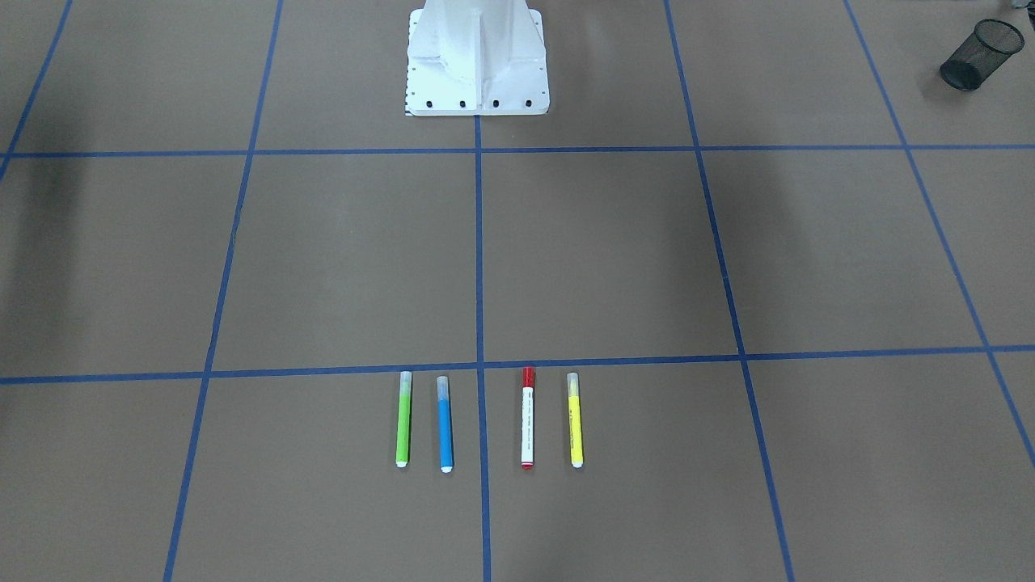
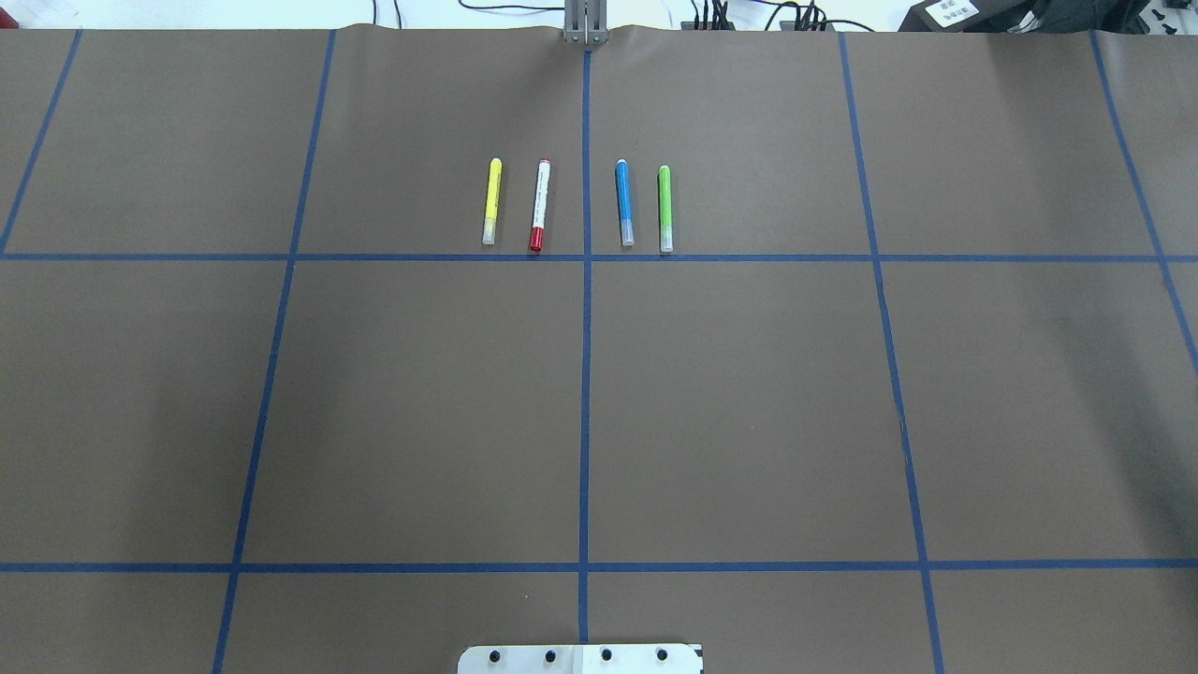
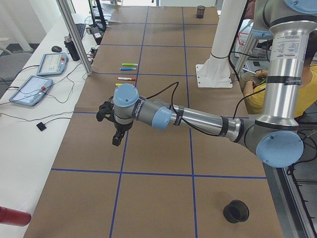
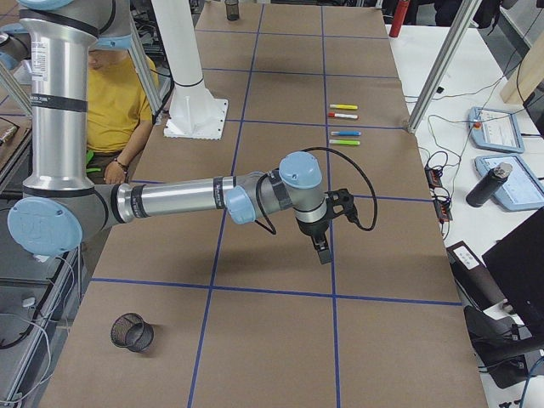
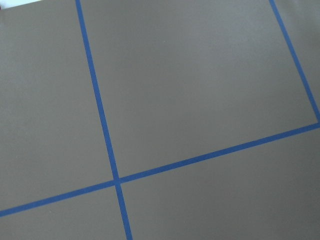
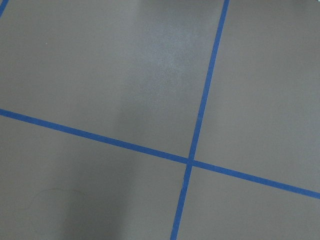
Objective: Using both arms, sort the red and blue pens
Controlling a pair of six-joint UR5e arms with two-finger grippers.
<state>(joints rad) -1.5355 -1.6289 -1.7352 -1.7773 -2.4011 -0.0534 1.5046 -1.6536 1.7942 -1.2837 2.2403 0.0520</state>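
Red pen (image 2: 539,205), blue pen (image 2: 623,202) lie on table; pickup not begun. Left gripper (image 3: 117,136), right gripper (image 4: 321,246): aperture wide open, no pen held. Next: reach pens.

A wide surface (image 2: 421,421) is covered in brown paper and divided into large squares by blue tape lines (image 2: 586,374). Along its far side runs a white bench (image 3: 29,129) strewn with black cables (image 2: 749,14). On the bench lie two handheld screen units (image 3: 30,90), with a black bottle (image 3: 72,48) standing upright and a red bottle (image 3: 12,216) also upright at the near end. Aluminium posts (image 3: 74,34) rise where the bench meets the surface. A black mesh cup (image 4: 133,332) stands upright on the surface at one end, and a second mesh cup (image 3: 236,211) sits at the other. A person in a yellow shirt (image 4: 110,102) sits opposite the bench. The light is even, with soft shadows.
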